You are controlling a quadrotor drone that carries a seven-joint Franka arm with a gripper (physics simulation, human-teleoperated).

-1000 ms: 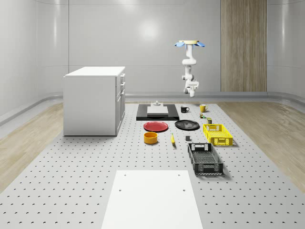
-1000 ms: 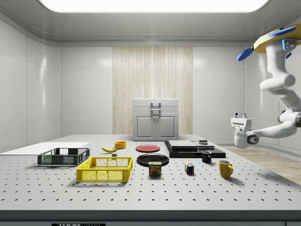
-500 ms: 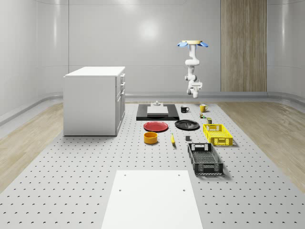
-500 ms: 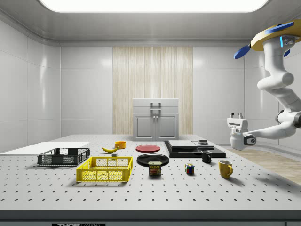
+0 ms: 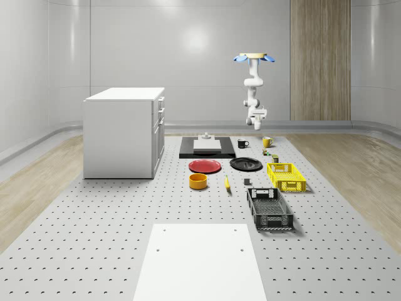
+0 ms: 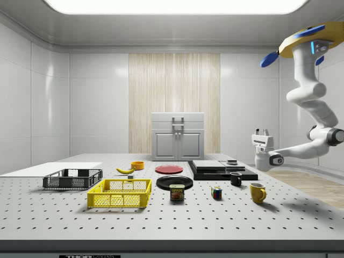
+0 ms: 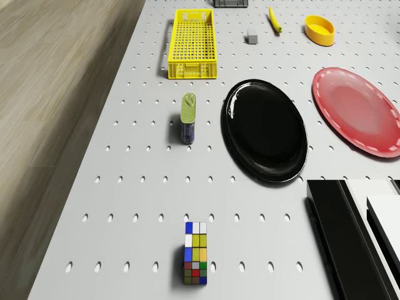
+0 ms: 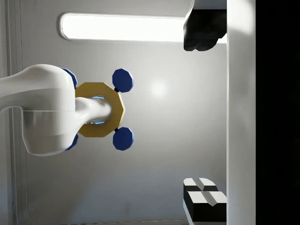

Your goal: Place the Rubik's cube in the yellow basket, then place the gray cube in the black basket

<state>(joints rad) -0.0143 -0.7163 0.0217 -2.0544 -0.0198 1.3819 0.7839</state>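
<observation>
Hovering high near the far end of the table [image 5: 94, 251], the drone [image 6: 301, 45] hung over the edge by the yellow mug [image 6: 257, 192], its arm [image 6: 312, 105] bent down and back toward the table. The gripper [image 6: 262, 130] pointed upward, above the mug and well clear of everything on the surface; its fingers [image 8: 201, 33] stood spread apart with nothing between them. The Rubik's cube [image 7: 195, 252] sat on the bare tabletop, between the mug and a small can [image 7: 188, 117], near the black plate [image 7: 265, 128]. The yellow basket [image 7: 193, 43] lay further along the same side, with the black basket [image 5: 269, 208] beyond it. A small gray cube [image 7: 252, 37] rested beside the yellow basket, near a banana [image 7: 274, 19] and an orange bowl [image 7: 320, 30]. A red plate [image 7: 359, 109] lay next to the black one.
</observation>
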